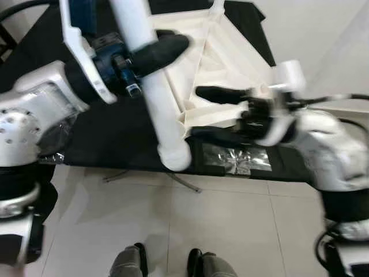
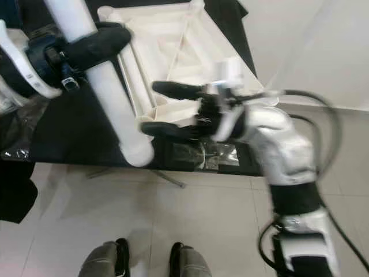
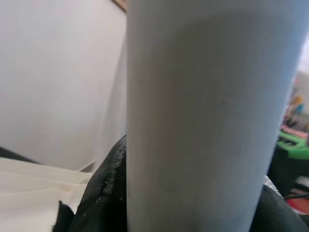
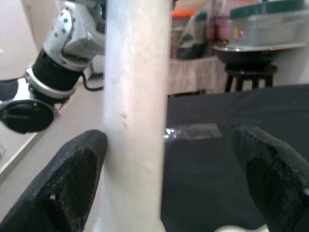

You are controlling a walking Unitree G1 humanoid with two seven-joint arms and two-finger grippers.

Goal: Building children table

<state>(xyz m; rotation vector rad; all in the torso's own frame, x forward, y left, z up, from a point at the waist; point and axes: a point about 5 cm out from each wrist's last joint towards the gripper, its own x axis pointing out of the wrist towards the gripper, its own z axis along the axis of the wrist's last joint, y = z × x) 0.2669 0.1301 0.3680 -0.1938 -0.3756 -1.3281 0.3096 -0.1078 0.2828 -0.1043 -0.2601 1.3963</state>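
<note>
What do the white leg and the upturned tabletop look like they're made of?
The leg, held by the left tool: likely matte white plastic, a smooth, uniform tube. The tabletop: probably moulded white plastic, with ribs on its underside.

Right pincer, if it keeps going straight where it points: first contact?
Likely the white table leg, held in the left pincer. The right pincer is open, pointing at it; depth is unclear.

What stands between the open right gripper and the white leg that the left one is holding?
Nothing visible does. The right gripper, fingers spread, faces the white table leg across open air above the black work surface. The left gripper clamps the leg higher up, clear of that approach.
</note>
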